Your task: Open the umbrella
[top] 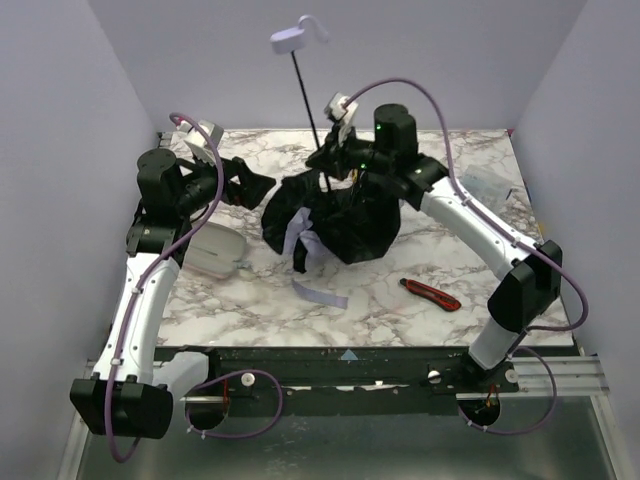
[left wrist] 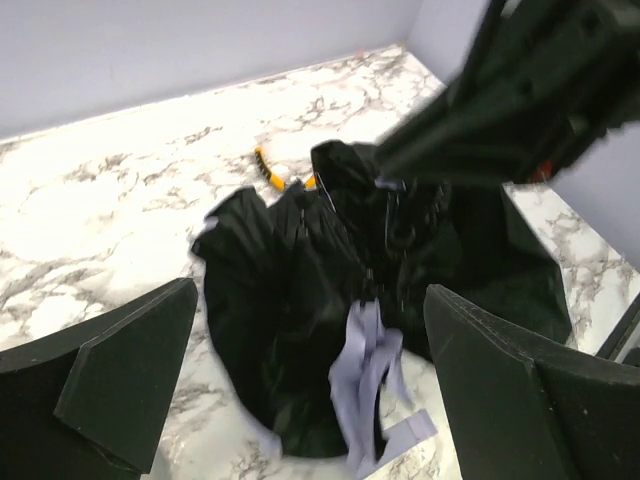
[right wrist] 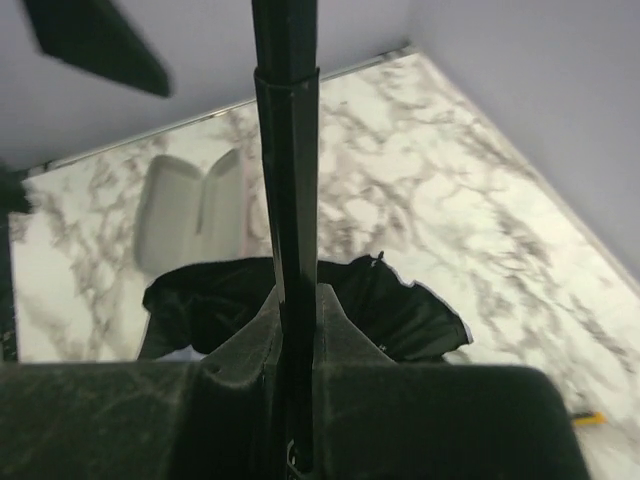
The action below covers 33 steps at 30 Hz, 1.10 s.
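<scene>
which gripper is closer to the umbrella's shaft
Right. The right gripper has its jaws shut on the shaft just above the crumpled canopy. The left gripper sits open to the canopy's left, clear of the shaft.

Umbrella (top: 340,215) half-collapsed on table, shaft upright.
</scene>
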Each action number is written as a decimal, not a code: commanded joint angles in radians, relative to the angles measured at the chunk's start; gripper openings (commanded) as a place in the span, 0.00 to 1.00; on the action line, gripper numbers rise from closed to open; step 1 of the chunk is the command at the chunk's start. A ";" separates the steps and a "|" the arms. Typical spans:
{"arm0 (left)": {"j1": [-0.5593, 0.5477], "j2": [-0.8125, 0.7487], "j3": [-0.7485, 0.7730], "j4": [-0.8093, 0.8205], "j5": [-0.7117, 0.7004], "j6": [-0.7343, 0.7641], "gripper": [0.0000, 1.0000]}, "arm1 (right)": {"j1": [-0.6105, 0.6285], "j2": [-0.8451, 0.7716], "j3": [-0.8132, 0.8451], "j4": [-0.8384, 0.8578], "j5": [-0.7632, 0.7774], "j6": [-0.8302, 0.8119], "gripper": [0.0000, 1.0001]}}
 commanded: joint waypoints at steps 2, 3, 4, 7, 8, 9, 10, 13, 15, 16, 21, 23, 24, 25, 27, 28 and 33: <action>0.037 0.009 0.060 -0.052 0.106 0.070 0.99 | 0.064 -0.127 -0.100 0.219 0.127 -0.076 0.00; 0.038 0.002 0.054 -0.046 0.146 0.090 0.99 | 0.055 -0.152 -0.128 0.232 0.166 -0.110 0.00; 0.037 -0.006 0.046 -0.035 0.178 0.114 0.99 | 0.045 -0.177 -0.171 0.271 0.169 -0.136 0.00; 0.022 -0.020 -0.002 0.022 0.240 0.134 0.99 | 0.040 -0.250 -0.293 0.385 0.108 -0.153 0.00; 0.008 -0.025 -0.017 0.038 0.255 0.153 0.99 | 0.040 -0.265 -0.328 0.425 0.066 -0.130 0.00; -0.008 -0.030 -0.030 0.043 0.262 0.184 0.99 | 0.040 -0.275 -0.360 0.461 0.036 -0.097 0.00; -0.036 -0.033 -0.040 0.038 0.262 0.233 0.98 | 0.040 -0.280 -0.381 0.491 0.012 -0.059 0.00; -0.126 -0.035 -0.060 -0.021 0.227 0.432 0.91 | 0.040 -0.275 -0.438 0.539 0.023 0.027 0.00; -0.179 -0.036 -0.094 -0.030 0.209 0.537 0.83 | 0.041 -0.278 -0.485 0.595 0.051 0.066 0.00; -0.199 -0.036 -0.118 -0.022 0.199 0.571 0.78 | 0.040 -0.278 -0.501 0.612 0.051 0.077 0.00; -0.296 0.012 -0.164 0.018 0.168 0.654 0.56 | 0.040 -0.275 -0.530 0.630 0.028 0.121 0.00; -0.314 0.043 -0.167 0.047 0.169 0.638 0.50 | 0.041 -0.280 -0.544 0.631 0.021 0.121 0.00; -0.319 0.058 -0.175 0.080 0.165 0.621 0.48 | 0.042 -0.284 -0.552 0.625 0.021 0.121 0.00; -0.322 0.068 -0.185 0.107 0.162 0.612 0.45 | 0.042 -0.289 -0.563 0.619 0.019 0.121 0.00; -0.328 0.094 -0.200 0.151 0.163 0.627 0.40 | 0.042 -0.303 -0.593 0.615 0.008 0.121 0.00; -0.335 0.108 -0.202 0.156 0.162 0.661 0.36 | 0.041 -0.312 -0.609 0.615 0.004 0.154 0.00; -0.367 0.159 -0.238 0.183 0.157 0.829 0.22 | 0.042 -0.341 -0.692 0.616 -0.012 0.186 0.00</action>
